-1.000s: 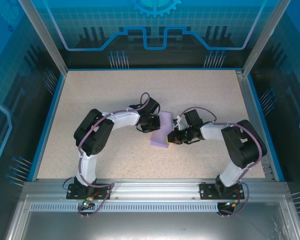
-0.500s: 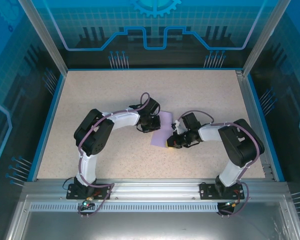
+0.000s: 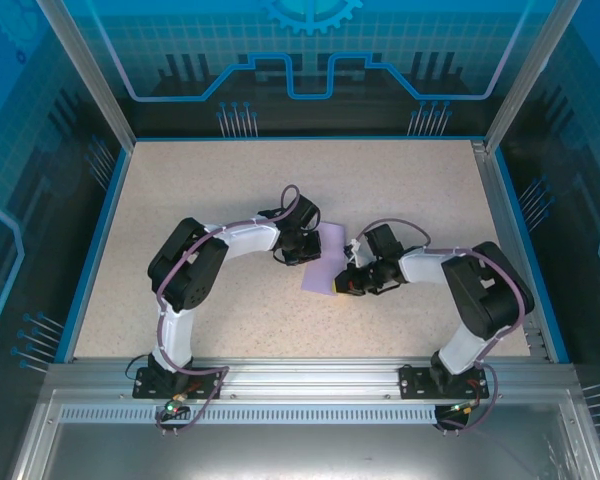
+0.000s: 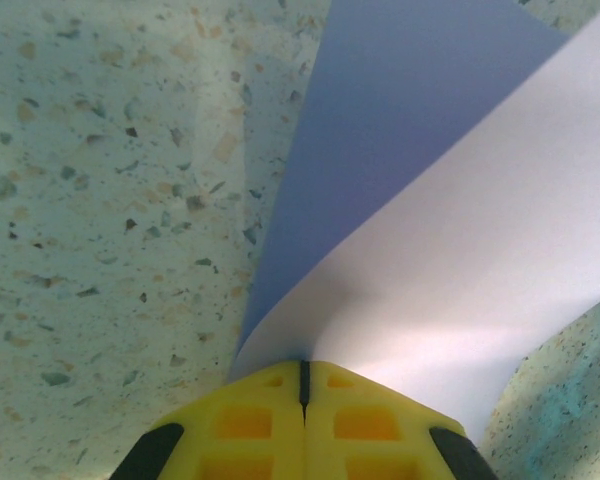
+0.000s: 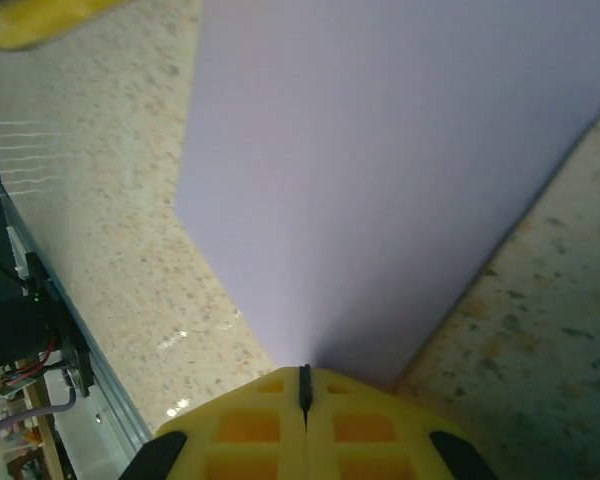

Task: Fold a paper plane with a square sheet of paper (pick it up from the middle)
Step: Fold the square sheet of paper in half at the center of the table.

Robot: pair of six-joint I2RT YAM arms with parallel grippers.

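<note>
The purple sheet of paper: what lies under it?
The speckled table shows around the sheet of paper; in the left wrist view a darker part of the sheet lies beneath its pale flap. The table straight below it is covered.

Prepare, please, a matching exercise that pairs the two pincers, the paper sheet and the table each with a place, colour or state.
Things:
1. left pincer
2. right pincer
3. square sheet of paper
4. table

Descriptions:
A. speckled beige
B. shut on the sheet's right side
C. pale lavender, mid-table
D. shut on the sheet's left side

Pairs: 1-D, 2-B, 3-C, 4-A
</note>
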